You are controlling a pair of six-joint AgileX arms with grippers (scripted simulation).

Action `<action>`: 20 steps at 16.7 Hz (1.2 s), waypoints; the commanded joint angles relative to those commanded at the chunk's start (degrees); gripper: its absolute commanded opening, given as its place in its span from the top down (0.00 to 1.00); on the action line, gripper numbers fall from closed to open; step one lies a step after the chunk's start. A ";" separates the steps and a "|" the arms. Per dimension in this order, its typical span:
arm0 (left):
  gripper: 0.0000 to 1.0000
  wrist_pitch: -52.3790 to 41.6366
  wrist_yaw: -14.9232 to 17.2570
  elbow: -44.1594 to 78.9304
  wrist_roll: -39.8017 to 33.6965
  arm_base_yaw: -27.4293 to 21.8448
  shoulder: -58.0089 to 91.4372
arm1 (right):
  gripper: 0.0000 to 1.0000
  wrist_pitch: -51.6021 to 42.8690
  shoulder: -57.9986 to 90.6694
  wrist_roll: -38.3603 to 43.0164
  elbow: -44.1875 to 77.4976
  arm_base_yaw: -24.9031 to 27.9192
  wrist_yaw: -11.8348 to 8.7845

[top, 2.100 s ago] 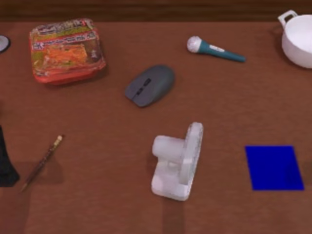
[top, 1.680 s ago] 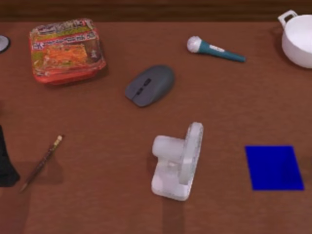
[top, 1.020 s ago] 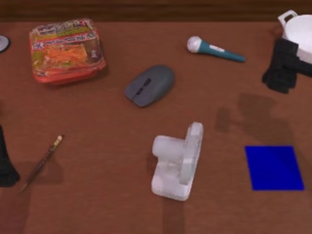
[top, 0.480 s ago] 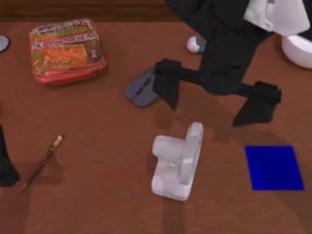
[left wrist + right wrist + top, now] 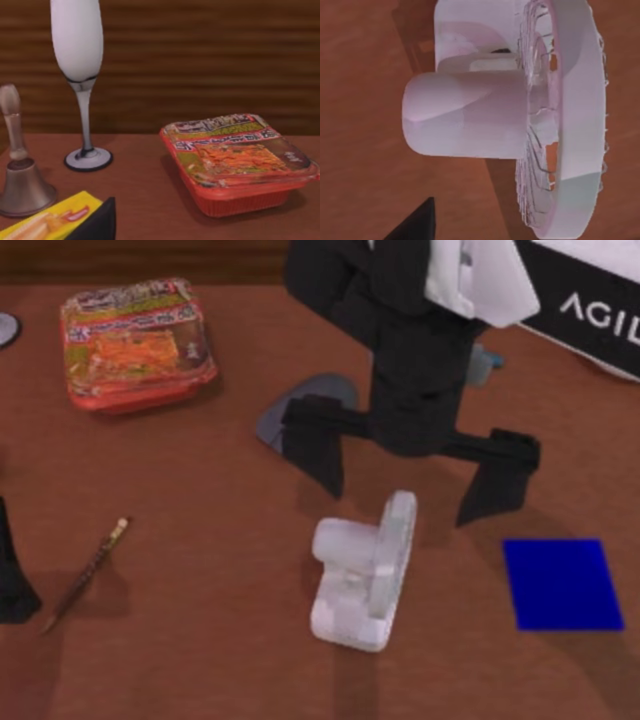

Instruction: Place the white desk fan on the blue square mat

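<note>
The white desk fan (image 5: pixel 360 572) stands at the table's middle front, its round grille toward the right. In the right wrist view the fan (image 5: pixel 470 115) fills the picture, motor housing and grille close below. My right gripper (image 5: pixel 408 472) hovers just behind and above the fan, open wide, one finger (image 5: pixel 318 450) to the fan's left and the other to its right, holding nothing. The blue square mat (image 5: pixel 562 583) lies bare at the front right. My left gripper (image 5: pixel 10 580) is parked at the table's left edge, open and empty.
An orange noodle tray (image 5: pixel 137 340) sits at the back left. The grey mouse (image 5: pixel 322 390) is partly hidden under my right arm, as is a teal microphone (image 5: pixel 486 362). A thin brush (image 5: pixel 85 573) lies front left. The left wrist view shows a glass (image 5: pixel 80 75), bell (image 5: pixel 20 175) and yellow box (image 5: pixel 50 222).
My right arm has swung in from the back right over the table's middle and come lower and nearer the fan, fingers spread. The fan, the mat and my left arm have not moved.
</note>
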 joint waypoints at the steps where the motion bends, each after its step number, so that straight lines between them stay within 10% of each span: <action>1: 0.00 0.00 0.00 0.00 0.00 0.00 0.00 | 0.00 0.14 -0.11 -0.07 -0.16 -0.28 -0.02; 13: 0.00 0.00 0.00 0.00 0.00 0.00 0.00 | 0.00 11.51 -0.37 0.10 -11.88 0.10 0.00; 20: 0.00 0.00 0.00 0.00 0.00 0.00 0.00 | 0.53 11.51 -0.37 0.10 -11.88 0.10 0.00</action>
